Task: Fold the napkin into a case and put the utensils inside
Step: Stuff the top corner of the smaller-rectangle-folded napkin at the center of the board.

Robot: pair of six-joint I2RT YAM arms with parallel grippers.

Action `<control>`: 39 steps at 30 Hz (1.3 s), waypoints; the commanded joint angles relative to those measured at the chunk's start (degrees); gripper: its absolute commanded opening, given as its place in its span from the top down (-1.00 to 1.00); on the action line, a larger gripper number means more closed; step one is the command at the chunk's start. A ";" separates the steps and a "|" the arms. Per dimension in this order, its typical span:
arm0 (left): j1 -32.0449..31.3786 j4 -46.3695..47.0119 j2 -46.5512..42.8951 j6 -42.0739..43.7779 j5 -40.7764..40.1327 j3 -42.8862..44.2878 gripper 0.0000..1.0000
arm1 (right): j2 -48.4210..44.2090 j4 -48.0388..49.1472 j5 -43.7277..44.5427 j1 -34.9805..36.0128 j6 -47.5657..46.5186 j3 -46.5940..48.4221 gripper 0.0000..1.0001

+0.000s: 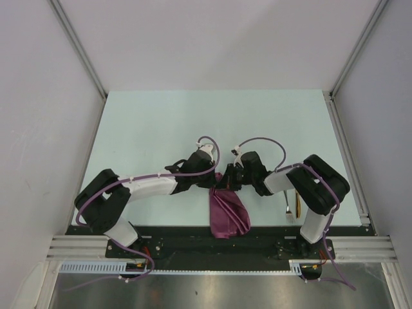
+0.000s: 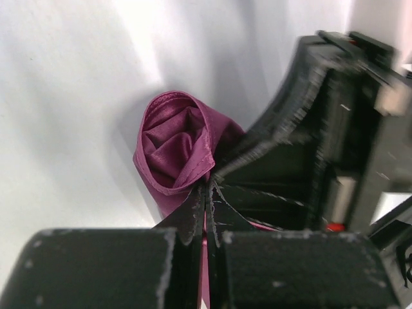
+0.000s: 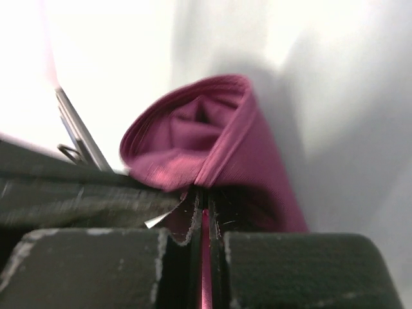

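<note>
The plum-magenta napkin (image 1: 229, 215) hangs bunched in front of the arms, its upper edge pinched between both grippers near the table's front middle. My left gripper (image 1: 214, 179) is shut on the cloth; in its wrist view the napkin (image 2: 175, 147) curls into a loose tube just past the closed fingertips (image 2: 207, 193). My right gripper (image 1: 228, 177) is also shut on the cloth, and the napkin (image 3: 215, 132) rolls over beyond its tips (image 3: 201, 198). The two grippers almost touch. Two utensils, a silver one (image 1: 288, 205) and a golden one (image 1: 297, 208), lie beside the right arm, partly hidden. No folded case shows.
The pale green table (image 1: 161, 122) stretches behind the arms, walled by white panels with metal rails (image 1: 347, 148) on the sides. The black base rail (image 1: 212, 241) runs under the napkin's lower end. The right gripper's body (image 2: 341, 129) fills the left wrist view's right side.
</note>
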 commanded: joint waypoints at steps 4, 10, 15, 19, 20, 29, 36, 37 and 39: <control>-0.05 1.45 -0.70 -1.19 2.93 -0.73 1.00 | 4.76 12.51 3.22 -1.24 19.98 -0.32 1.00; -0.04 1.45 -0.53 -1.54 2.75 -0.83 1.00 | 4.41 26.14 10.59 -1.77 28.63 -4.89 1.00; -0.13 3.03 0.17 -1.72 3.02 -0.74 1.00 | 8.71 38.62 15.87 -1.33 36.27 -7.27 1.00; -0.04 2.77 0.79 -1.63 3.11 -1.09 1.00 | 13.81 47.51 19.47 -0.45 39.80 -8.77 1.00; -0.04 2.07 0.96 -1.28 2.15 -1.00 1.00 | 14.25 47.87 20.78 -0.19 39.97 -8.85 1.00; 0.22 2.50 4.30 -0.49 3.01 -1.52 1.00 | 19.17 56.30 25.10 0.78 43.48 -10.26 1.00; 0.13 0.50 4.49 1.35 -1.18 -0.65 0.98 | 20.50 58.24 25.01 2.36 44.63 -8.68 1.00; 0.13 0.40 4.13 1.71 -1.55 -0.47 0.84 | 20.76 58.16 24.76 2.27 44.54 -8.50 1.00; 0.04 0.14 3.34 2.41 -1.82 -0.12 0.61 | 21.46 58.33 24.40 1.75 45.24 -8.59 1.00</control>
